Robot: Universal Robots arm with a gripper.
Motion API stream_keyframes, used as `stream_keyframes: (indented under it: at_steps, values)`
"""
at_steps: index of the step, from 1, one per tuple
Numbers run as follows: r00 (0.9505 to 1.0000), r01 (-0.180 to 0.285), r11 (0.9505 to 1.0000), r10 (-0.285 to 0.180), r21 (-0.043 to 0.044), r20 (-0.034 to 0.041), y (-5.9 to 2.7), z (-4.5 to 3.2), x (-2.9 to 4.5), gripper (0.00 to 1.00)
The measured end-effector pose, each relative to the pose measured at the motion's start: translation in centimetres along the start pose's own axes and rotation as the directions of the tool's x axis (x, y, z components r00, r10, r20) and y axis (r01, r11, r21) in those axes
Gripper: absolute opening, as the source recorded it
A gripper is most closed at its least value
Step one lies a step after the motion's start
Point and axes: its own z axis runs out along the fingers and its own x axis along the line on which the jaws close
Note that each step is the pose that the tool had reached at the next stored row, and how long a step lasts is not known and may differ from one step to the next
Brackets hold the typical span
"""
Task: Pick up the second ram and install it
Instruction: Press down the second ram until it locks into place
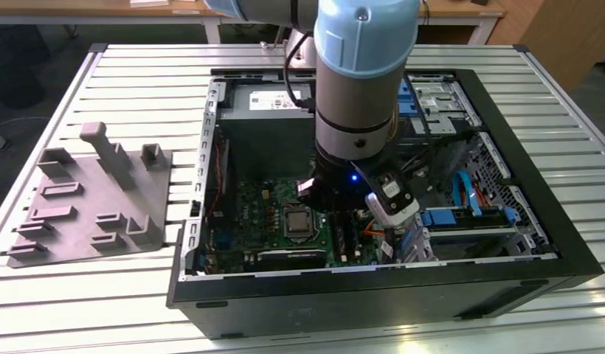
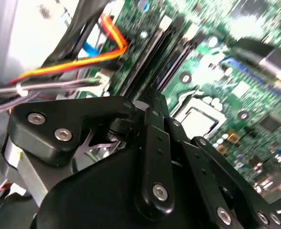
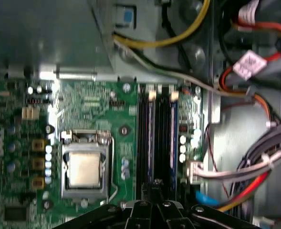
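My gripper is low inside the open computer case, over the memory slots beside the processor socket. In both wrist views its fingers are pressed together at the near end of the slots. A thin dark strip, the second ram, runs edge-on from the gripper along the slots. Whether it is seated I cannot tell. In the exterior view the arm hides the fingertips and the stick.
A grey moulded tray lies on the slatted table at the exterior view's left. Orange, red and grey cables crowd the space beside the slots. The power supply and drive bays hem in the board.
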Motion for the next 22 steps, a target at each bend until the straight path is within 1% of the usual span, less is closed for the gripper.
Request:
stream_keyframes:
  at_steps: [3, 6, 11, 13, 14, 16, 18, 19, 21, 22]
  values:
    - [1.0, 0.001, 1.0, -0.001, 0.0097, 0.0, -0.5, 0.03, 0.01, 0.1]
    - [1.0, 0.001, 0.9999, -0.001, 0.0146, -0.0002, -0.73, 0.17, 0.02, 0.1]
    - [1.0, 0.001, 0.9997, -0.001, 0.0225, -0.0006, -0.84, 0.45, 0.04, 0.1]
    - [1.0, 0.002, 0.9997, -0.002, 0.0231, -0.0005, -0.85, 0.46, 0.03, 0.1]
    - [1.0, 0.002, 0.9997, -0.002, 0.0226, -0.0004, -0.84, 0.4, 0.03, 0.1]
    - [1.0, 0.001, 0.9998, -0.001, 0.0198, 0.0004, -0.8, 0.05, 0.0, 0.1]
    - [1.0, 0.002, 0.9997, -0.002, 0.0228, -0.0005, -0.83, -0.69, -0.04, 0.1]
    - [1.0, 0.002, 0.9997, -0.002, 0.0224, -0.0004, -0.81, -0.92, -0.06, 0.1]
    - [1.0, 0.002, 0.9997, -0.002, 0.0227, -0.0004, -0.6, -1.07, -0.07, 0.1]
    - [1.0, 0.002, 0.9997, -0.002, 0.0234, -0.0004, -0.34, -1.07, -0.09, 0.1]
